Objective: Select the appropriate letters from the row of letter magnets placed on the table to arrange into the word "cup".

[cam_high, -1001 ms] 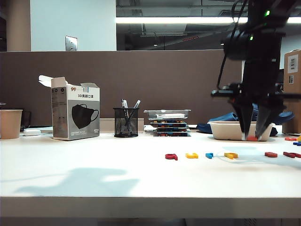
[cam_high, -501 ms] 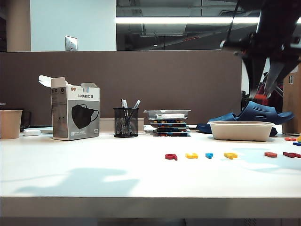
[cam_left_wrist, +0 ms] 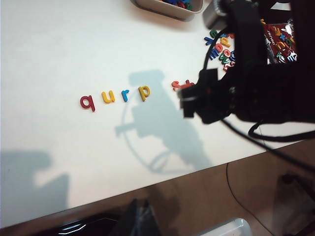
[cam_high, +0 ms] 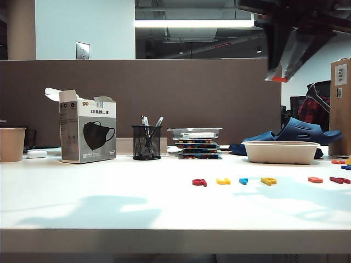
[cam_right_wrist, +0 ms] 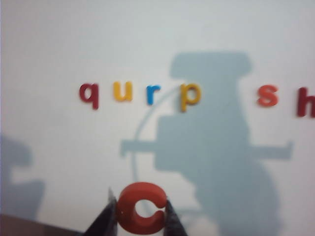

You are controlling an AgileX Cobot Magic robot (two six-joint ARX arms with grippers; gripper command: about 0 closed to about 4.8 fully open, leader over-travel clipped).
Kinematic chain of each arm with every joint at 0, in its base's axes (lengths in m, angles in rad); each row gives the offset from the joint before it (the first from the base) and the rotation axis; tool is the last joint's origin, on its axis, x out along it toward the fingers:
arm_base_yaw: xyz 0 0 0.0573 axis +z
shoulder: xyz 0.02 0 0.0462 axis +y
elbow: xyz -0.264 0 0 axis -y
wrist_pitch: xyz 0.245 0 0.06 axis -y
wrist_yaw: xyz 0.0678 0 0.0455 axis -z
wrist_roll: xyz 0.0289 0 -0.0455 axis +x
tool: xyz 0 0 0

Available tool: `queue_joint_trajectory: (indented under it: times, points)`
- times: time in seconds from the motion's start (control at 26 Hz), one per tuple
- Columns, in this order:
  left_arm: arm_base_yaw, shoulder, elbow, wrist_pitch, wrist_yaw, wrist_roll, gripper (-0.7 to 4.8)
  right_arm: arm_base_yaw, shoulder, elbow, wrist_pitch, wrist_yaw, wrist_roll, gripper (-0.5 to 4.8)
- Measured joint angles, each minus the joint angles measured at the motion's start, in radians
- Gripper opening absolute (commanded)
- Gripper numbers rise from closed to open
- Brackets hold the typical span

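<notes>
Held letter: an orange-red "c", flat, rounded, glossy plastic, pinched between the two dark fingertips of the right gripper; its opening faces sideways out of the grip.
Right gripper jaws: closed partway, clamped on the c's two outer sides, high above the table.
Row below the jaws: dark red "q", yellow "u", blue "r", yellow "p" lie flat in a line on the white top, well apart from the held c; an orange-red "s" and a dark red "h" lie further along.
Left gripper: its jaws are shut, holding nothing.
Exterior view only: a grey box printed "3D" with a black mask picture, a mesh pen cup, a beige tray; letters read only as coloured bits.
Left wrist view only: a heap of mixed letters beyond the right arm.
</notes>
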Motion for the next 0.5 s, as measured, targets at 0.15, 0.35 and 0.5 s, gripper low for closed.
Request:
queue_joint_trajectory:
  times: [0.15, 0.35, 0.5]
  points:
    - [0.0, 0.0, 0.0, 0.0, 0.0, 0.0, -0.05, 0.065, 0.002, -0.003, -0.013, 0.032, 0.033, 1.04]
    - [0.0, 0.0, 0.0, 0.0, 0.0, 0.0, -0.05, 0.14, 0.011, -0.005, 0.021, 0.089, 0.076, 1.04]
    - [0.0, 0.0, 0.0, 0.0, 0.0, 0.0, -0.05, 0.171, 0.018, -0.074, 0.102, 0.087, 0.102, 1.04]
